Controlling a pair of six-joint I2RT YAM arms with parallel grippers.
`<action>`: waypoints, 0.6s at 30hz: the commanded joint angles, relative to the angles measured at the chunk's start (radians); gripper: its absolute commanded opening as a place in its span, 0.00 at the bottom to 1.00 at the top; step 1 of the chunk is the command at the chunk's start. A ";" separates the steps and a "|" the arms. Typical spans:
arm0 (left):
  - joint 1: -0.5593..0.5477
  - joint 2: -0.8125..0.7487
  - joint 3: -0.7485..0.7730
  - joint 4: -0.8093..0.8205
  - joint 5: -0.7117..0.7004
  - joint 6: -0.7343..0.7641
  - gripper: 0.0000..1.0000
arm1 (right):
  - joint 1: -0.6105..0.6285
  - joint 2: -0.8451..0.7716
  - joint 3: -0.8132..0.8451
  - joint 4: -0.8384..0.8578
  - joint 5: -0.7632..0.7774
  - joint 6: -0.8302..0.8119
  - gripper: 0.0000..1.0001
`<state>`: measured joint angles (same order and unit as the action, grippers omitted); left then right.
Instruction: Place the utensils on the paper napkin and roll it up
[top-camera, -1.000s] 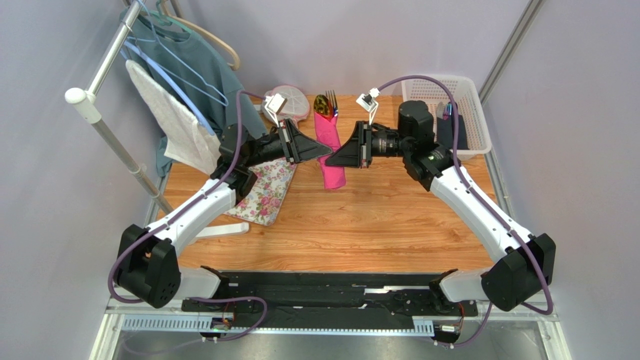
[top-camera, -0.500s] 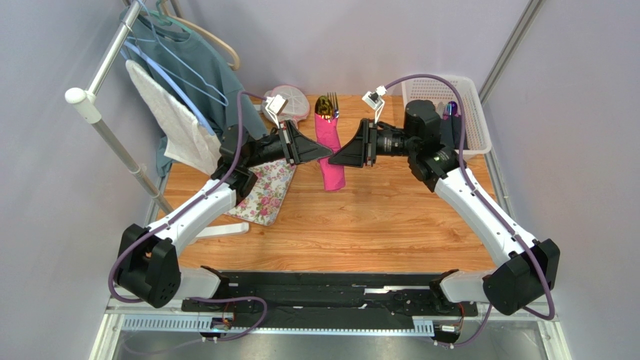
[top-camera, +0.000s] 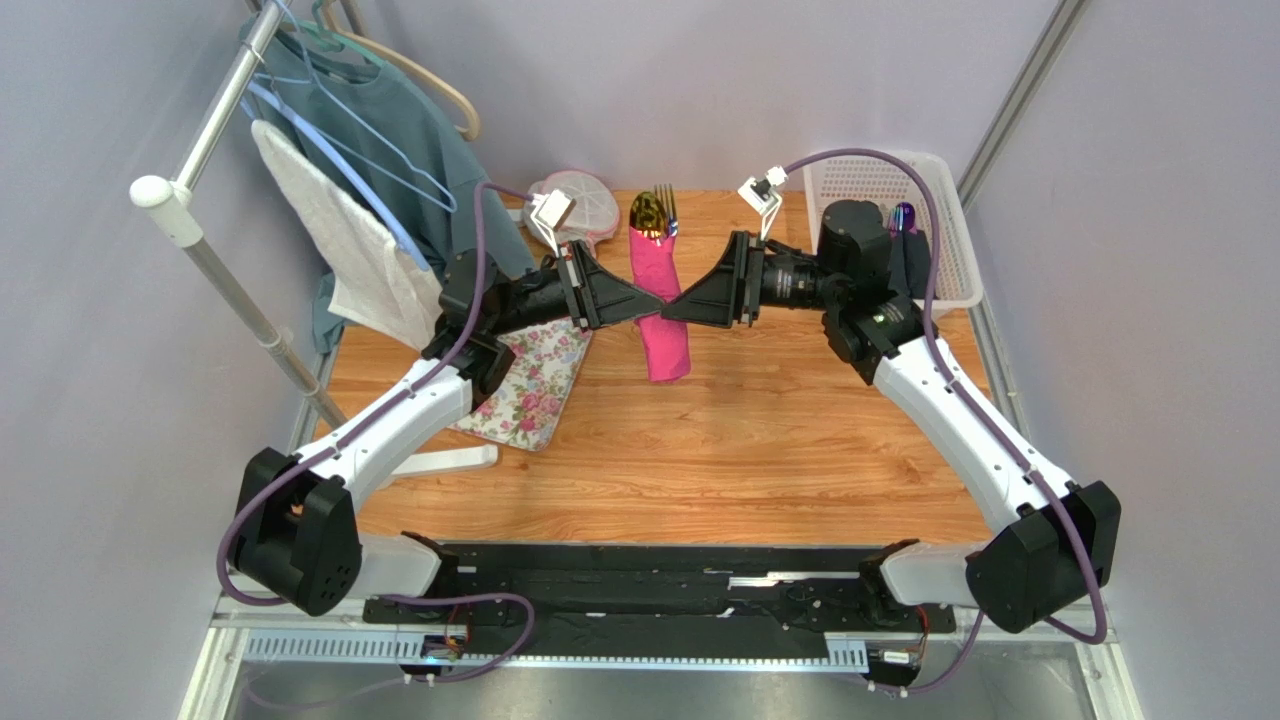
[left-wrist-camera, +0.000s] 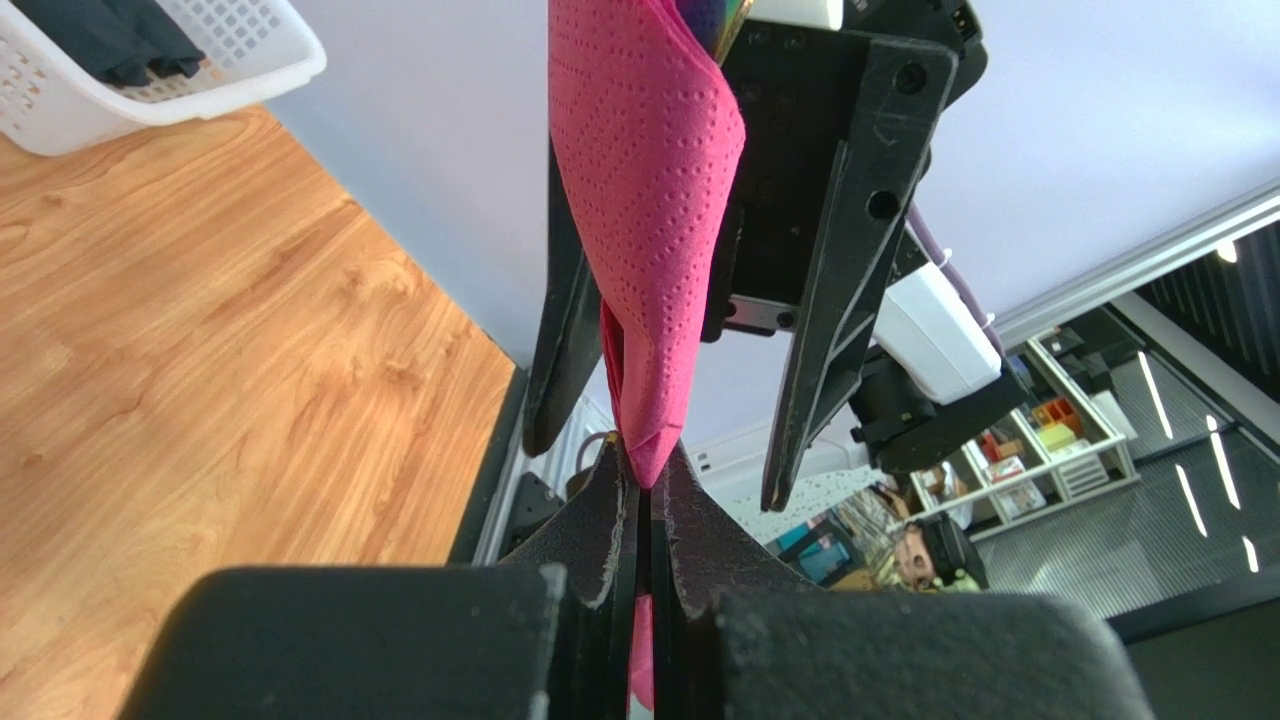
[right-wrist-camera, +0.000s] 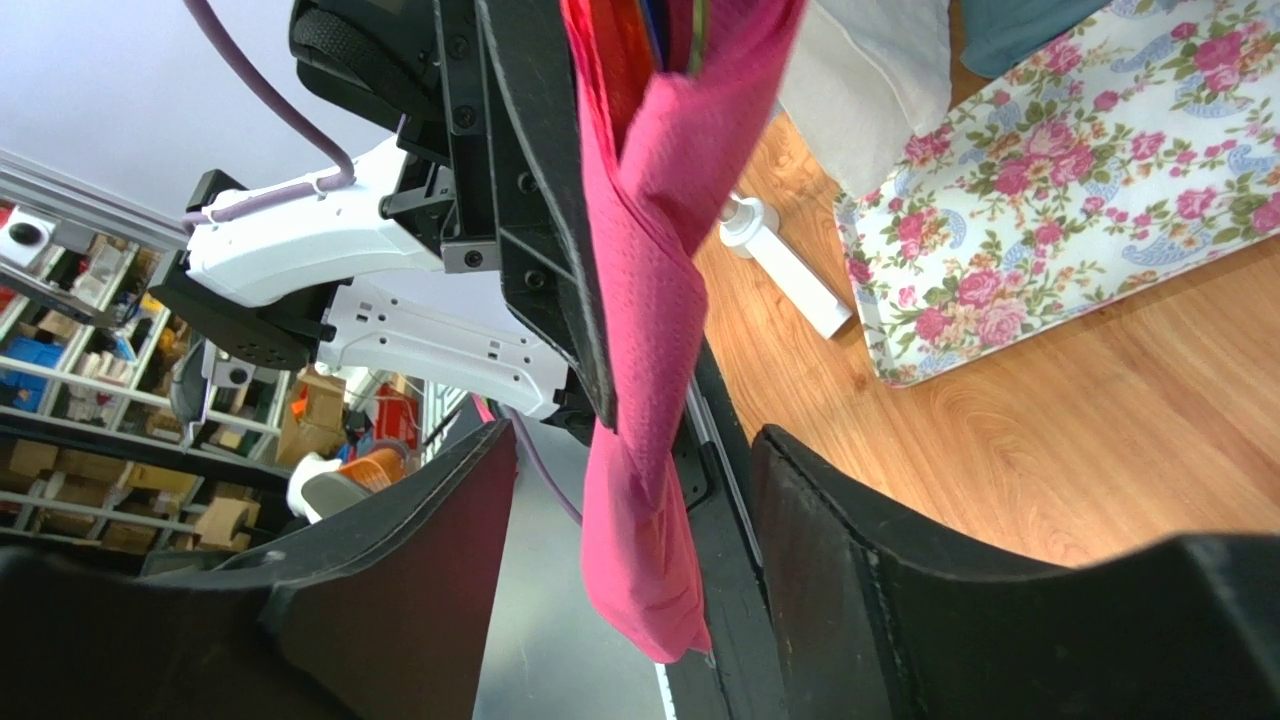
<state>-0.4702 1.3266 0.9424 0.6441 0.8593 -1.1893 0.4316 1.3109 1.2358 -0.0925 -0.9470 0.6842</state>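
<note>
The paper napkin (top-camera: 669, 354) is a magenta-pink roll over the far middle of the wooden table. The utensils (top-camera: 652, 209), a silver fork and a gold spoon, stick out of its far end. My left gripper (top-camera: 655, 308) pinches the roll's middle from the left. In the left wrist view the napkin (left-wrist-camera: 649, 180) runs up from my shut left gripper (left-wrist-camera: 643, 465). My right gripper (top-camera: 676, 311) faces it from the right. In the right wrist view my right gripper (right-wrist-camera: 631, 480) is open, its fingers (right-wrist-camera: 842, 570) standing apart from the loose hanging napkin (right-wrist-camera: 649, 375).
A floral cloth (top-camera: 534, 383) lies on the table's left part. A white basket (top-camera: 902, 225) with dark items stands at the far right. A rack with a teal shirt (top-camera: 376, 120) and white towel (top-camera: 353, 248) stands at left. A round pale item (top-camera: 579, 203) sits beside the utensils.
My right gripper's jaws have spread apart and let go of the napkin roll, and its wrist has shifted slightly right. The left gripper keeps its pinch and has not moved.
</note>
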 joint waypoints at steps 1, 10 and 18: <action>0.008 -0.004 0.036 0.058 -0.009 0.000 0.00 | 0.021 -0.050 -0.045 0.021 -0.013 -0.015 0.64; 0.019 -0.004 0.044 0.065 -0.014 0.002 0.00 | 0.039 -0.053 -0.062 -0.021 -0.018 -0.066 0.02; 0.036 0.003 0.068 0.068 -0.013 0.002 0.00 | 0.064 -0.062 -0.093 -0.116 -0.035 -0.112 0.59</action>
<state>-0.4431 1.3319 0.9489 0.6411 0.8543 -1.1915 0.4721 1.2835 1.1587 -0.1650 -0.9600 0.6106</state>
